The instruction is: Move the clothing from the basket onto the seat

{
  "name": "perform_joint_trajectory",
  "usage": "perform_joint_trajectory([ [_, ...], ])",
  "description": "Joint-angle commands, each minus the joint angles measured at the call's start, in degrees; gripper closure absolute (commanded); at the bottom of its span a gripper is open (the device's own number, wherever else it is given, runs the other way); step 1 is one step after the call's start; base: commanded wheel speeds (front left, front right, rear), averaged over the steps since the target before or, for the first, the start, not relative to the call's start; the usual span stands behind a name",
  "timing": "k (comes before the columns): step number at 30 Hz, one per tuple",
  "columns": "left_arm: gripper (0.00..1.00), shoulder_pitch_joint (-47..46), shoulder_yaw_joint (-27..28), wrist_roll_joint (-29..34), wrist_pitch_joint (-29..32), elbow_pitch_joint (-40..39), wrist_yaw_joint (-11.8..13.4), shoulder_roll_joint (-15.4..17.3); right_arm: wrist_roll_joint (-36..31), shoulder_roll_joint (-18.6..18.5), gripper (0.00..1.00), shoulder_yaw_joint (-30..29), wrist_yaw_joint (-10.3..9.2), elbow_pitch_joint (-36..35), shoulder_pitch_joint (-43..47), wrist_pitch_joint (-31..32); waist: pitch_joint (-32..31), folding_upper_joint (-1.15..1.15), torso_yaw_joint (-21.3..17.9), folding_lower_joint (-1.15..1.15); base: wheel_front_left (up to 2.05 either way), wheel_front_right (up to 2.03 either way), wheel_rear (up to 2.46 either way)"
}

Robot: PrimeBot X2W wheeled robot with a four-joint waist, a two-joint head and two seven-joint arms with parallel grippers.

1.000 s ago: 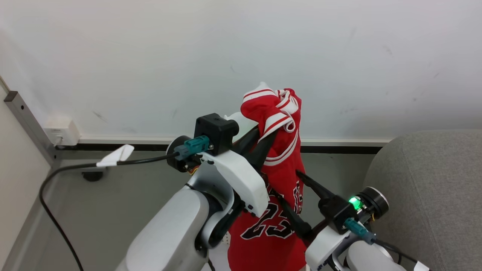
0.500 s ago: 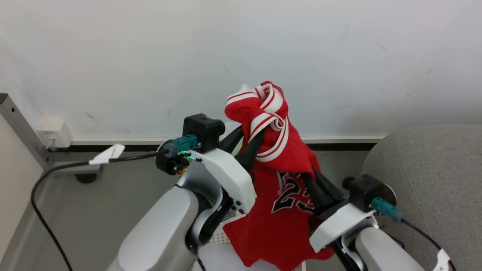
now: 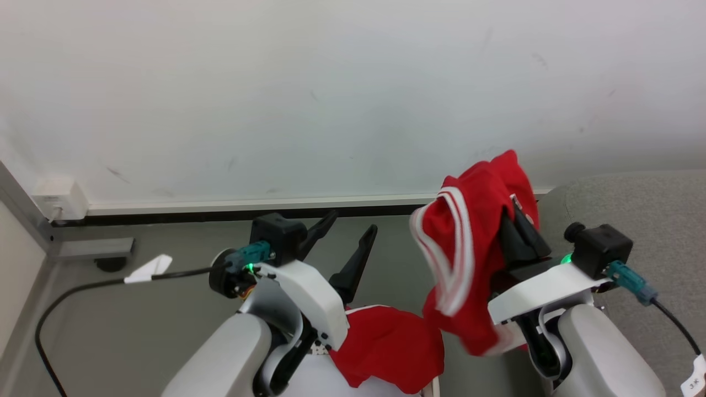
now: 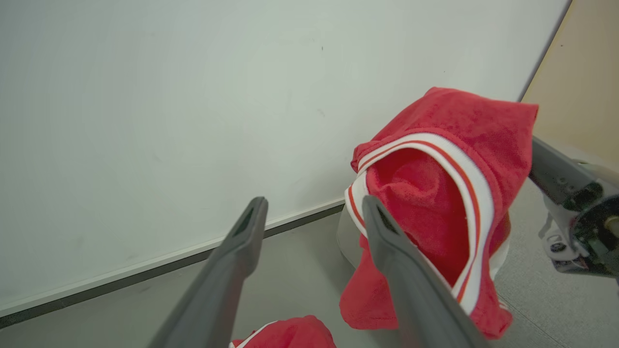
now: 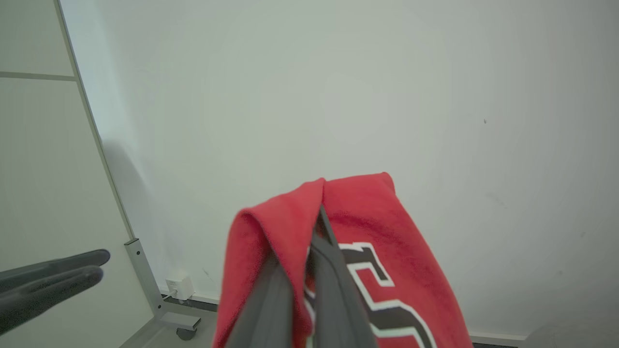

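white cable tag [image 3: 696,379] reading "3K"

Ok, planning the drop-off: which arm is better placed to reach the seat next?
Right. The right gripper is shut on the red jersey, close beside the grey seat; the left gripper is open, empty, farther off.

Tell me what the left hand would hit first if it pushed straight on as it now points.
Probably the white wall, low near the baseboard; the open left hand frames nothing nearer. The red jersey hangs just beside that line, though depth is unclear.
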Motion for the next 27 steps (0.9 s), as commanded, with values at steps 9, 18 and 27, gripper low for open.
perform_joint_trajectory([
  [9, 0.00, 4.72, -2.07, 1.84, -8.78, 2.84, -2.48, 0.63, -1.39, -0.07, 1.00, -5.73, -0.14, -2.98, 0.57, 0.01, 0.40, 0.00, -0.82, 0.00, 0.00, 0.00, 0.00],
  [18, 0.00, 4.36, -2.94, 1.85, -13.27, 6.72, -3.49, -0.74, -1.73, -0.08, 1.00, -6.85, -0.14, -3.60, 1.06, 0.01, 0.54, 0.00, -0.94, 0.00, 0.00, 0.00, 0.00],
  [27, 0.00, 3.92, -3.77, 1.42, -13.77, 8.25, -3.70, -1.47, -1.57, -0.09, 1.00, -8.27, -0.14, -3.98, 1.82, 0.01, 0.70, 0.00, -2.78, 0.00, 0.00, 0.00, 0.00],
])
